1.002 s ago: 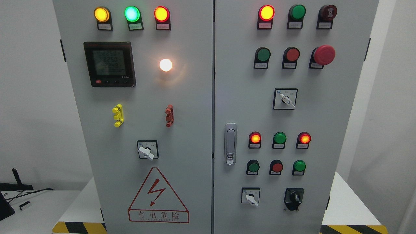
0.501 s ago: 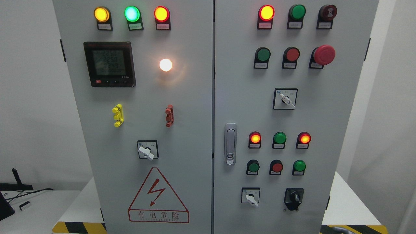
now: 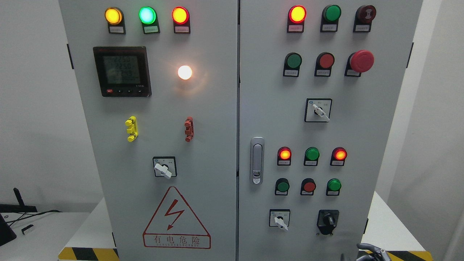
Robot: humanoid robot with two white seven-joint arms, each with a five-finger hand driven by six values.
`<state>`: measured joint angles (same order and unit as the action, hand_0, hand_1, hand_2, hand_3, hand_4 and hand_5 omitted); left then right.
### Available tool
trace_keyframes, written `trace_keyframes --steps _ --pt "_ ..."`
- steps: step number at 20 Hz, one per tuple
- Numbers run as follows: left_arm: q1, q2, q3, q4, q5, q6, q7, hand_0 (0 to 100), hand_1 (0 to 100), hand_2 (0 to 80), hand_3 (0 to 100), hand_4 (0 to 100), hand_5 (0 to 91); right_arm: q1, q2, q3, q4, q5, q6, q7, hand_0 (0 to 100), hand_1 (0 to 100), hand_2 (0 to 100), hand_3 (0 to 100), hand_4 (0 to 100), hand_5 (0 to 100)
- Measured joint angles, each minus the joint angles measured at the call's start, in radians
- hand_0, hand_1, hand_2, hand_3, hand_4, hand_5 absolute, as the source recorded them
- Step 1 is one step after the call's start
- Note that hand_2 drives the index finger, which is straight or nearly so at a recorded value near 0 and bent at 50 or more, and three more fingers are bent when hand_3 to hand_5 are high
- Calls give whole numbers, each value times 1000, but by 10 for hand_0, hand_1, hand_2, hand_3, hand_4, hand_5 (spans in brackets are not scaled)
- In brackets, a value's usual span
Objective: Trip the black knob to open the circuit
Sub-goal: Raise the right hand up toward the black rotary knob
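Observation:
The black rotary knob (image 3: 328, 220) sits on a black plate at the lower right of the grey cabinet's right door (image 3: 348, 130). Its handle points roughly upward. The top of my right hand (image 3: 371, 252) shows at the bottom edge, below and to the right of the knob and apart from it. Most of the hand is cut off by the frame. My left hand is out of view.
A white selector switch (image 3: 279, 219) sits left of the knob, with lit and unlit buttons (image 3: 309, 186) above it. A red mushroom stop button (image 3: 361, 61) sticks out at upper right. The door latch (image 3: 257, 160) is at centre. Yellow-black hazard tape (image 3: 406, 255) marks the table edge.
My right hand has come into view at the bottom right edge, below the black knob. The meter's digits changed. The panel is otherwise the same.

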<state>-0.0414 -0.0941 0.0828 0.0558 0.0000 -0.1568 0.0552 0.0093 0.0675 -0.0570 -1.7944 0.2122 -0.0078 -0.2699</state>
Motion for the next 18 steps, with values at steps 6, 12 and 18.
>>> trace_keyframes --steps 6,12,18 --pt "0 0 0 0 0 0 0 120 389 0 0 0 0 -6 1 8 21 7 4 0 211 744 429 725 713 831" --pt "0 0 0 0 0 0 0 120 389 0 0 0 0 -35 8 12 42 29 13 -5 213 744 425 719 710 828" --pt "0 0 0 0 0 0 0 120 389 0 0 0 0 -63 15 14 61 40 42 -10 213 746 422 716 707 822"
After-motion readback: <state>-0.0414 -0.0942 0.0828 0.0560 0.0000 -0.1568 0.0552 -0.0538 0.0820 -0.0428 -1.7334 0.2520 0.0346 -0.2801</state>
